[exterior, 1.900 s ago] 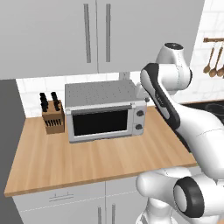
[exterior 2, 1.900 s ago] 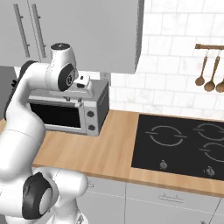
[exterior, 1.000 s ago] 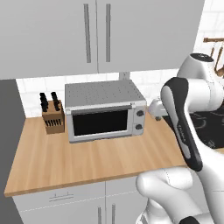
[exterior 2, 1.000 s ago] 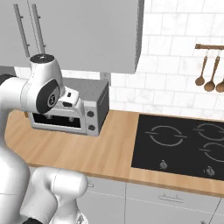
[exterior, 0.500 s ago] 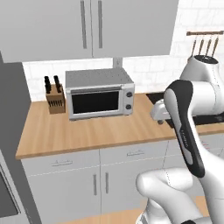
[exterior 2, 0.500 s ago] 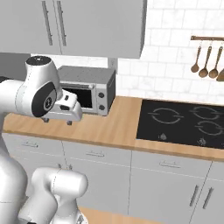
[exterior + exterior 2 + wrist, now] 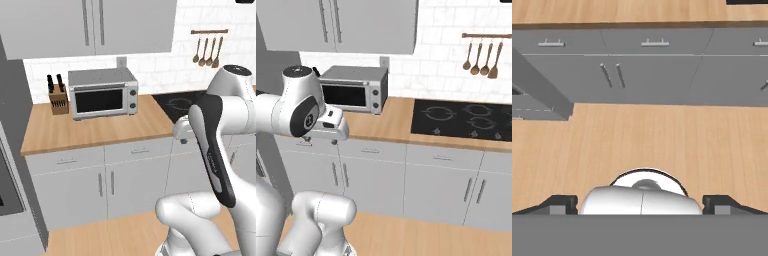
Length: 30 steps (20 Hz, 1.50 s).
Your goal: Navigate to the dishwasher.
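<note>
The dishwasher is out of view; the fronts under the wooden counter [image 7: 95, 132] are light grey cabinet doors [image 7: 107, 182] with short thin handles. My gripper [image 7: 333, 141] hangs folded in front of the base, pointing down at the wooden floor [image 7: 637, 140]. In the hand view the gripper [image 7: 640, 204] is open, its dark fingertips [image 7: 559, 202] far apart with nothing between them. The hand [image 7: 182, 131] also shows in the left base view, level with the counter's edge.
A silver countertop oven [image 7: 102, 95] and a knife block [image 7: 59, 97] stand on the counter. A black cooktop [image 7: 466, 120] lies to the right, with utensils [image 7: 481, 57] hung above it. A tall dark grey unit [image 7: 15, 150] closes the left end.
The base has backed away from the counter, so lower cabinets and floor have come into view. The arm has folded in, its hand now pointing down.
</note>
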Motion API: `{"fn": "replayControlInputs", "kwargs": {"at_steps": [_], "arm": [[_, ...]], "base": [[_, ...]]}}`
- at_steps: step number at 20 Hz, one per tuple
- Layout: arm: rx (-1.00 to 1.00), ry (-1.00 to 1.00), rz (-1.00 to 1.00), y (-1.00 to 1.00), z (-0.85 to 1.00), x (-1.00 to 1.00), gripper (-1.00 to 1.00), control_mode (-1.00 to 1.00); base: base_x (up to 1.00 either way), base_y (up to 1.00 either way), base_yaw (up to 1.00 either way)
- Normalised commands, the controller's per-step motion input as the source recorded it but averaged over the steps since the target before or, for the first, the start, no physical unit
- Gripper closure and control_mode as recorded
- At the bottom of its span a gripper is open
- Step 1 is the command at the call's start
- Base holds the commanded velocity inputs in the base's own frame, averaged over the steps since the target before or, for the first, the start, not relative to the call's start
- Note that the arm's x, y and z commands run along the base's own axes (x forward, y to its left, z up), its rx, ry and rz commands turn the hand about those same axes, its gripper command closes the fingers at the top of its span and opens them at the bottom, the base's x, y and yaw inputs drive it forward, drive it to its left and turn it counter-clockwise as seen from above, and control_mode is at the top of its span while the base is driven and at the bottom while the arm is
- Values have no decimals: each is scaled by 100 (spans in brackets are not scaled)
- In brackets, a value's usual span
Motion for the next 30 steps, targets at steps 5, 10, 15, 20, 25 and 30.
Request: {"fn": "replayControlInputs", "kwargs": {"at_steps": [5,10,15,20,25,30], "arm": [[0,0,0,0,0,0,-100,100],[0,0,0,0,0,0,-100,100],[0,0,0,0,0,0,-100,100],[0,0,0,0,0,0,-100,100],[0,0,0,0,0,0,-100,100],[0,0,0,0,0,0,-100,100]], "base": [[-22,14,-37],[-15,15,-83],[-22,19,-83],[-18,22,-77],[-21,39,-78],[-38,48,-73]]}}
